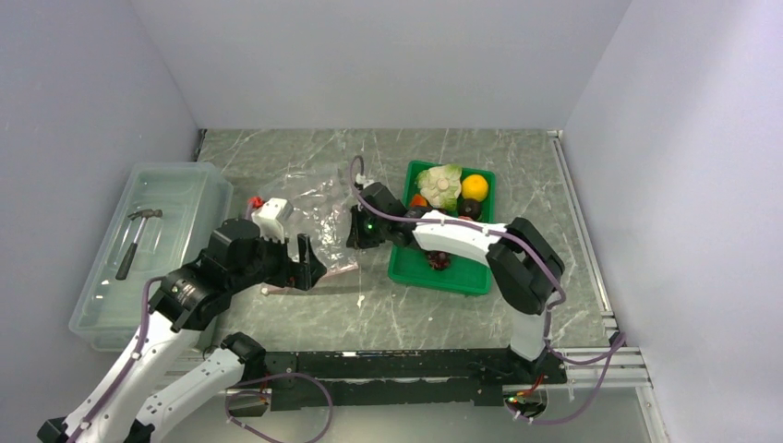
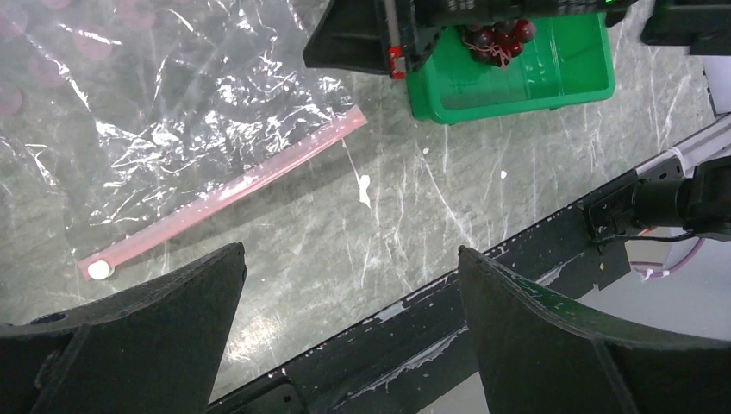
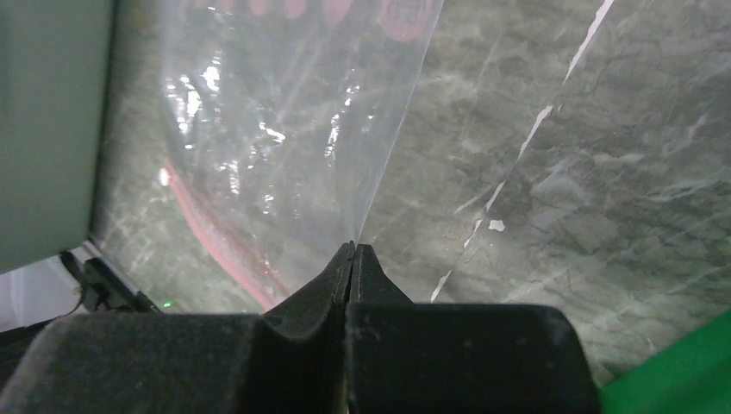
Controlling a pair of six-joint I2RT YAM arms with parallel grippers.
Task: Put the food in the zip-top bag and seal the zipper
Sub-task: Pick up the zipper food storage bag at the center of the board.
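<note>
The clear zip-top bag [image 1: 309, 196] [image 2: 172, 103] [image 3: 284, 129] is left of the green tray [image 1: 439, 280], its right edge lifted off the table. Its pink zipper [image 2: 233, 191] [image 3: 215, 237] runs along the near edge. My right gripper [image 1: 358, 235] [image 3: 353, 248] is shut, pinching the bag's right edge near the mouth. My left gripper [image 1: 305, 263] [image 2: 349, 259] hangs open over bare table just near of the zipper, holding nothing. The food sits in the tray: a leafy vegetable [image 1: 441, 185], an orange fruit [image 1: 475, 187], a red piece [image 1: 418, 201] and purple grapes [image 1: 439, 260] [image 2: 496, 36].
A large translucent bin [image 1: 185, 180] holding a hammer [image 1: 138, 238] stands at the left. A black rail [image 1: 415, 365] runs along the table's near edge. Grey walls close in on both sides and at the back.
</note>
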